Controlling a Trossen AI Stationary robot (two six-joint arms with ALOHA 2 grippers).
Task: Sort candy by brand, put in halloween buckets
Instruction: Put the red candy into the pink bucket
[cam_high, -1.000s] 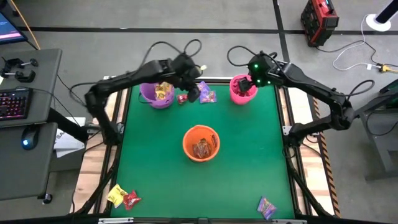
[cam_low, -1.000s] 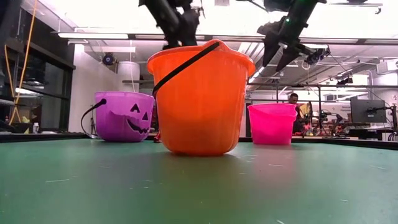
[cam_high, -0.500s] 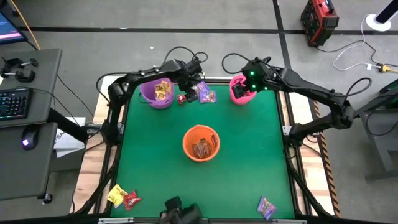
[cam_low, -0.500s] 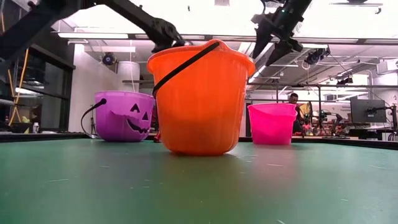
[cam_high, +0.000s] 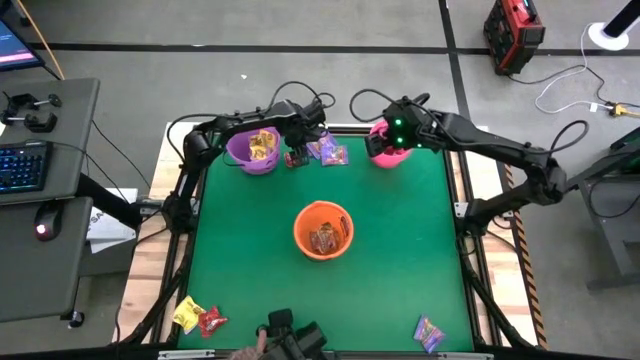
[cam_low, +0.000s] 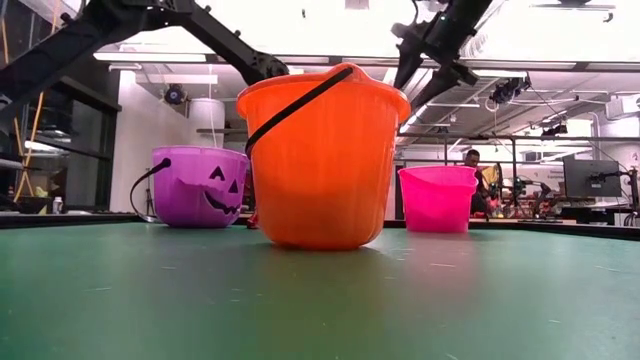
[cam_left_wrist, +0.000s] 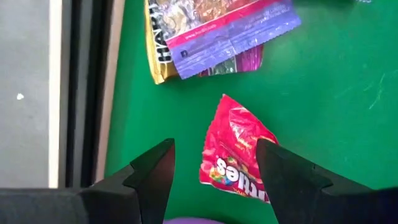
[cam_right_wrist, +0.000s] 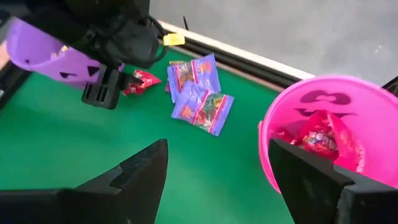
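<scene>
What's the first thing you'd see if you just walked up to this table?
The bright orange bucket sits in the middle of the green table, with the purple bucket and pink bucket at the far edge. The left claw hangs open over a red candy packet beside the purple bucket, and the right claw is open near the pink bucket.

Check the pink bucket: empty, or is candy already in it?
Not empty. The right wrist view shows red packets lying inside the pink bucket, which stands upright at the table's far edge.
</scene>
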